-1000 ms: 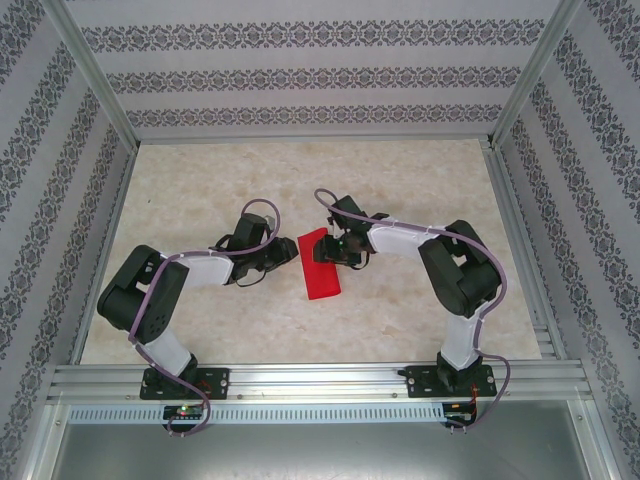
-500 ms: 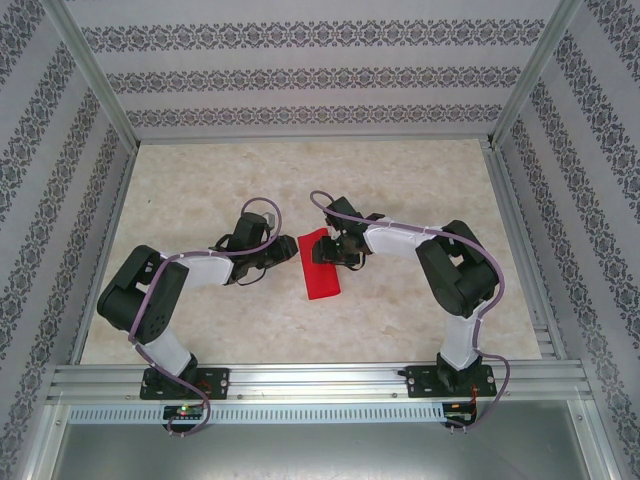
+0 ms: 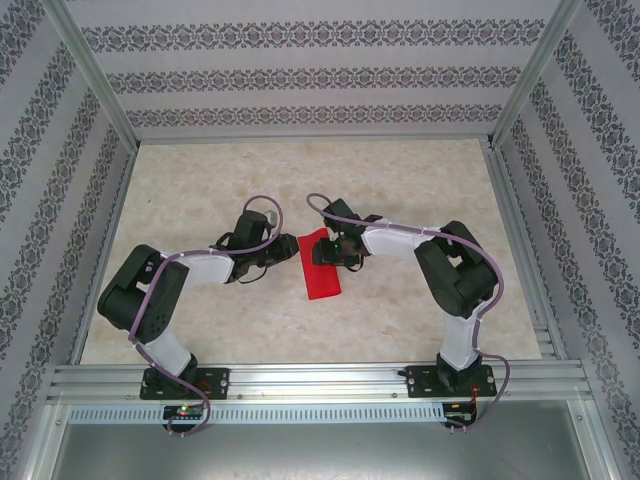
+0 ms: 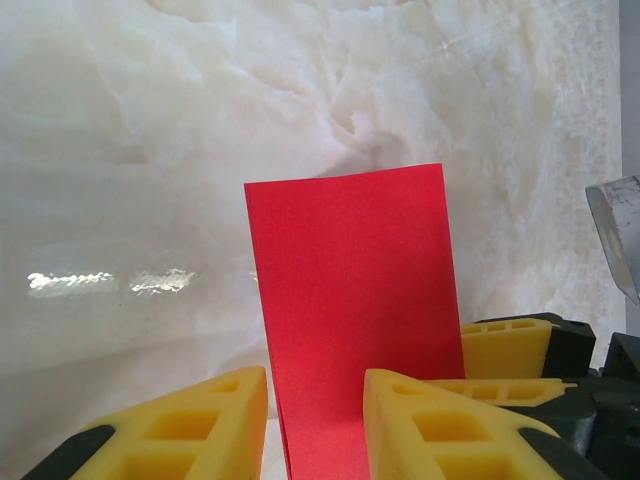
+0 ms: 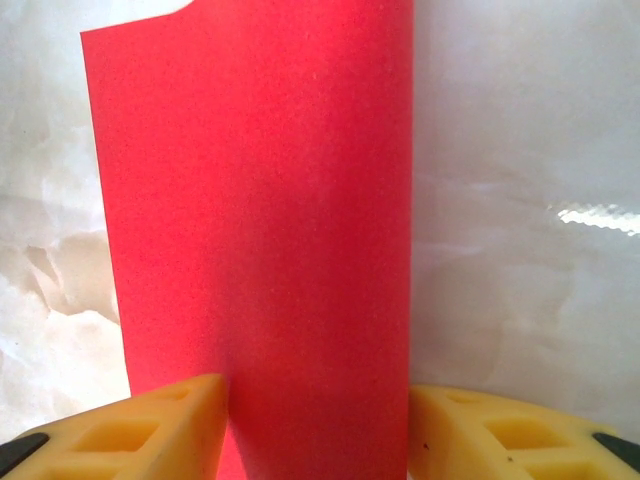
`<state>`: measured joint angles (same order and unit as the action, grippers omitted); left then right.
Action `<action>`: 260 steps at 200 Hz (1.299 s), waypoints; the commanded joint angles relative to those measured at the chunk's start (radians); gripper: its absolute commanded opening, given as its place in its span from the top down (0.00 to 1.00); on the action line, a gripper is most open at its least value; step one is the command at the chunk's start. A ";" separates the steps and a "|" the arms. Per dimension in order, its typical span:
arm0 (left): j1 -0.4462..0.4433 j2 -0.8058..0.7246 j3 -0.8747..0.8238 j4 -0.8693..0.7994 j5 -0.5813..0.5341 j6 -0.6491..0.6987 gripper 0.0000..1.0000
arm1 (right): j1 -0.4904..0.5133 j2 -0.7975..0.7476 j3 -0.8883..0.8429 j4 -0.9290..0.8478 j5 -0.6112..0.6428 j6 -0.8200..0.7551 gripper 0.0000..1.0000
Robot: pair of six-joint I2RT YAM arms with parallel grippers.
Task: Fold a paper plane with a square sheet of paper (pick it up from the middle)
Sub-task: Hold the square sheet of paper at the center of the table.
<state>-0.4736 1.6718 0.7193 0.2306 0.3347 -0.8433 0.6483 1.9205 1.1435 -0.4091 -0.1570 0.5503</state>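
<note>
1. The left end effector (image 4: 315, 380) is standing with its yellow jaws partly apart. The sheet of paper (image 4: 345, 270) is running through the gap, and a thin strip of pale surface (image 4: 150, 150) is showing beside the left finger, so nothing is being clamped.
2. The right end effector (image 5: 315, 385) is standing with its jaws wider apart. The paper is filling that gap from finger to finger, and I cannot tell whether it is being pinched or only flanked.
3. The paper's near end is being cut off at the bottom of both wrist views. Its far edge is running out of the top of the right wrist view.
4. In each wrist view the long axis is stretching straight ahead of the end effector.
5. From above, the narrow red rectangle is lying between the two end effectors, its far end leaning slightly toward the left one.
</note>
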 commanded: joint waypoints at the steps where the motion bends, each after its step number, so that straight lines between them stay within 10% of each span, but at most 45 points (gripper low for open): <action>1: -0.011 0.019 0.030 0.005 0.020 -0.006 0.68 | -0.012 0.169 -0.083 -0.004 0.163 -0.040 0.47; 260: -0.049 0.151 0.138 -0.076 0.076 -0.002 0.95 | -0.015 0.236 -0.053 -0.043 0.161 -0.009 0.47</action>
<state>-0.5117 1.8099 0.8349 0.1520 0.3912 -0.8391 0.6483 1.9446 1.1751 -0.4534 -0.1478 0.5510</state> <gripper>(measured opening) 0.066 0.528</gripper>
